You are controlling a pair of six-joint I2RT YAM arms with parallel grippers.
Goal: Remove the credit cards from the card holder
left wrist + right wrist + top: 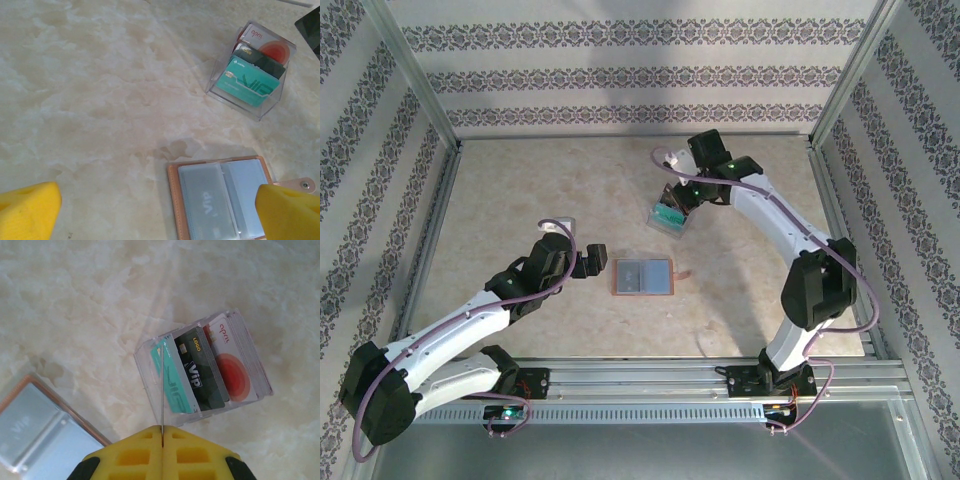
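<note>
left fingers (27,210) wide — by card holder (220,200) | right fingers (130,460) pinch card (162,390) (edge-on) over box (147,372)

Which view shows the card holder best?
Left wrist: the card holder lies open close up, pockets and a VIP card readable, bottom cropped. Top external shows the card holder whole but small; right wrist catches one corner.

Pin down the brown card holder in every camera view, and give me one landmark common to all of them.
Top external: the card holder lies flat near the middle of the picture, slightly below centre.
Left wrist: card holder at the bottom edge, right of centre, open with its grey-blue pockets up.
Right wrist: card holder in the bottom-left corner, partly cut off.
Shared landmark: the clear plastic box, standing apart from the holder.
</note>
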